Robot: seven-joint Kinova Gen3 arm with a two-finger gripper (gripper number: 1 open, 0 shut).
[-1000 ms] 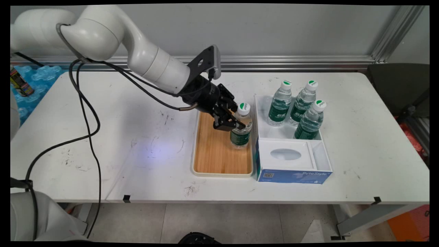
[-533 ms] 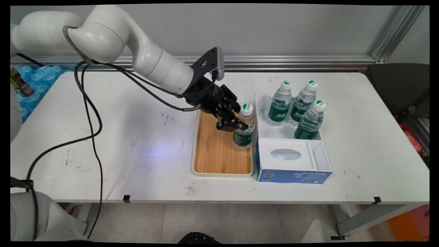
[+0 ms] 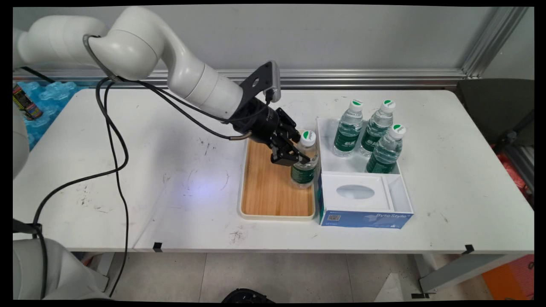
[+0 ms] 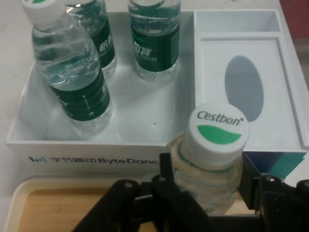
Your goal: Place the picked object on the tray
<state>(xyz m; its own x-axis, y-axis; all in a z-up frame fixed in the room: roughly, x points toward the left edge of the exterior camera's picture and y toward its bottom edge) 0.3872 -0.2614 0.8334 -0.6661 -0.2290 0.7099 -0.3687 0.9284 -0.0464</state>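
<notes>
Gripper (image 3: 294, 157) clamps water bottle (image 3: 304, 160) below cap, at wooden tray (image 3: 273, 187) right edge beside white box (image 3: 362, 170). Risk: bottle strikes box wall, slips, tips.

Four water bottles (image 3: 304, 160), one wooden tray (image 3: 273, 192), one white box (image 3: 401, 187), one can (image 3: 23, 102)

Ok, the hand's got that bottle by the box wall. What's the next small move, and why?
Probably opening the hand to let go of the bottle. The hand is shut on the bottle, which stands at the right side of the tray close against the wall of the box. Three bottles already stand inside that box, with free floor on the near side. I judge sideways travel now would hit the wall.
</notes>
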